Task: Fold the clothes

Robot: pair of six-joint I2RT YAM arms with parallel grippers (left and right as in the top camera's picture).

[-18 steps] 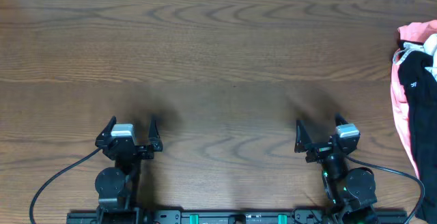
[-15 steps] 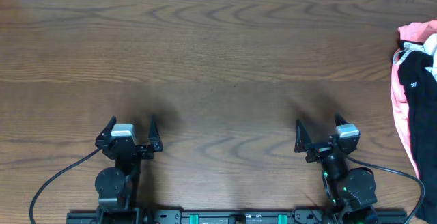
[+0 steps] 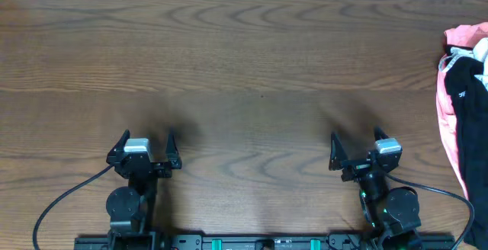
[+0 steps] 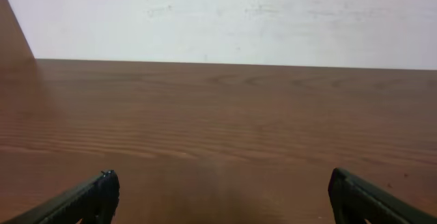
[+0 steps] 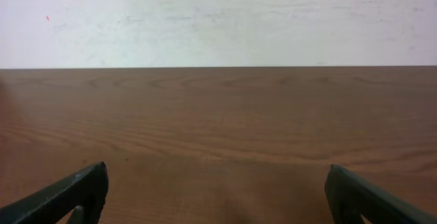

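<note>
A heap of clothes (image 3: 463, 90) lies at the table's right edge, partly cut off by the frame: pink cloth, black cloth and a small patch of white cloth (image 3: 481, 49) at its top. Low on the left, my left gripper (image 3: 147, 136) stands open over bare wood. My right gripper (image 3: 355, 136) is open too, low on the right, well left of the heap. In the left wrist view the left gripper (image 4: 222, 176) holds nothing. The right gripper (image 5: 218, 169) is likewise empty in its wrist view. Neither wrist view shows any cloth.
The brown wooden table (image 3: 244, 67) spans the whole overhead view. A pale wall (image 4: 218, 19) rises behind its far edge. Black cables (image 3: 53, 204) trail from both grippers down to the near edge.
</note>
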